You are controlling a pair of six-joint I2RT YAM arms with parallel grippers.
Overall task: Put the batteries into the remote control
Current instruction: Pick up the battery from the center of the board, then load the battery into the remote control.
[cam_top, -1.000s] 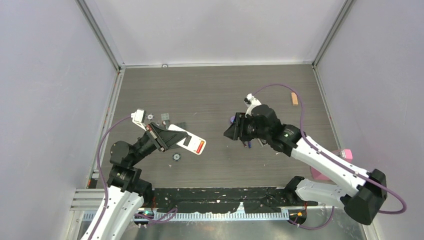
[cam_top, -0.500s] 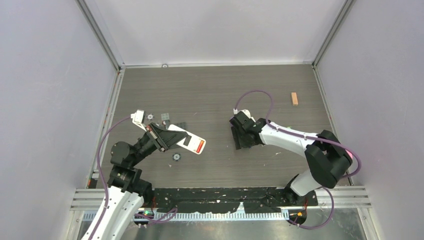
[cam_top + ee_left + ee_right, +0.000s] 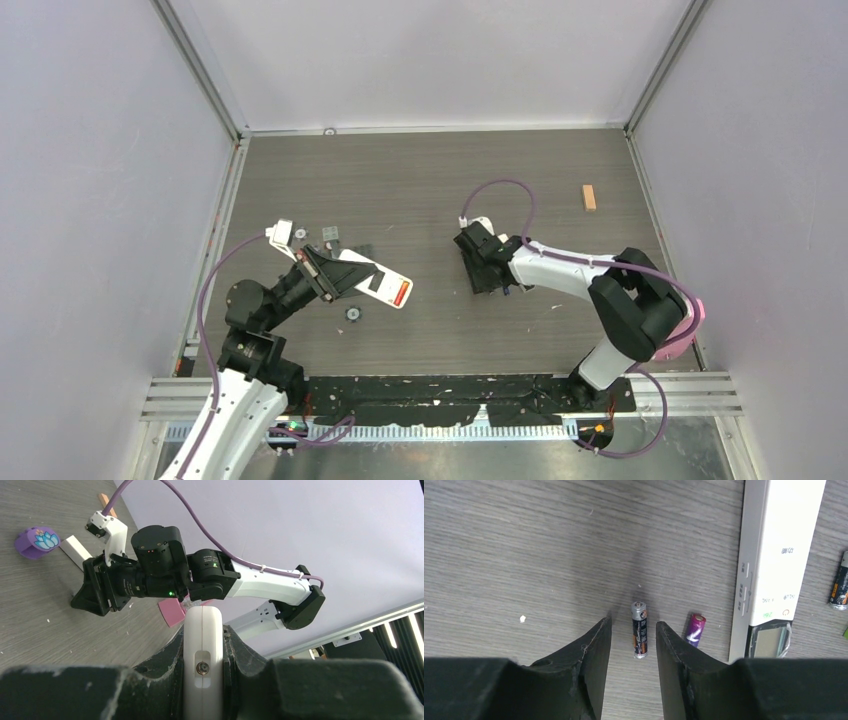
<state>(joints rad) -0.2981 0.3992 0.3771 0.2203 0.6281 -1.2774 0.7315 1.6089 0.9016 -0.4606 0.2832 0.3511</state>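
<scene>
We see the dark battery [image 3: 639,630] lying on the table [image 3: 524,555] between the parted fingers of our right gripper [image 3: 632,624]. The purple battery [image 3: 695,629] lies just beside it, then the remote control [image 3: 774,555]. Our left gripper [image 3: 203,639] is clamped on the wider white remote [image 3: 385,283].

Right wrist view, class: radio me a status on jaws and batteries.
Right gripper open, jaws straddling dark battery, not gripped. Left gripper shut on wider white remote. Purple battery just outside one jaw; narrow remote beyond it.
</scene>
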